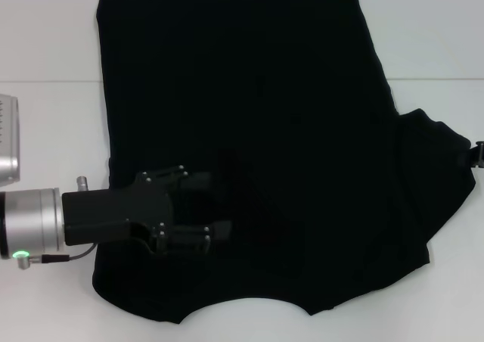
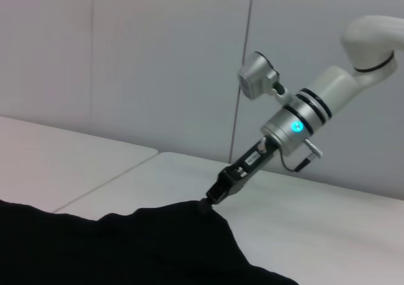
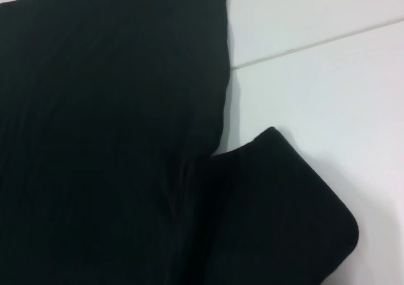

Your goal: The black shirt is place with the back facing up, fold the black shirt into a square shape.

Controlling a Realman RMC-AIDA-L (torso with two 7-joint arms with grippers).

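The black shirt (image 1: 265, 130) lies spread on the white table (image 1: 45, 39), neckline toward the near edge. Its left sleeve does not stick out on the left side. My left gripper (image 1: 221, 206) reaches in from the left and hovers low over the shirt's near left part, its dark fingers standing apart. My right gripper (image 1: 478, 154) is at the far right edge of the head view, at the tip of the right sleeve (image 1: 442, 141). In the left wrist view the right gripper (image 2: 208, 203) pinches that sleeve corner (image 2: 189, 212). The right wrist view shows the sleeve (image 3: 284, 209) beside the shirt body (image 3: 107, 127).
A seam line in the table (image 1: 431, 79) runs across behind the shirt's middle. A grey wall (image 2: 126, 58) stands behind the table. Bare table surface shows to the left (image 1: 45, 130) and right (image 1: 439, 39) of the shirt.
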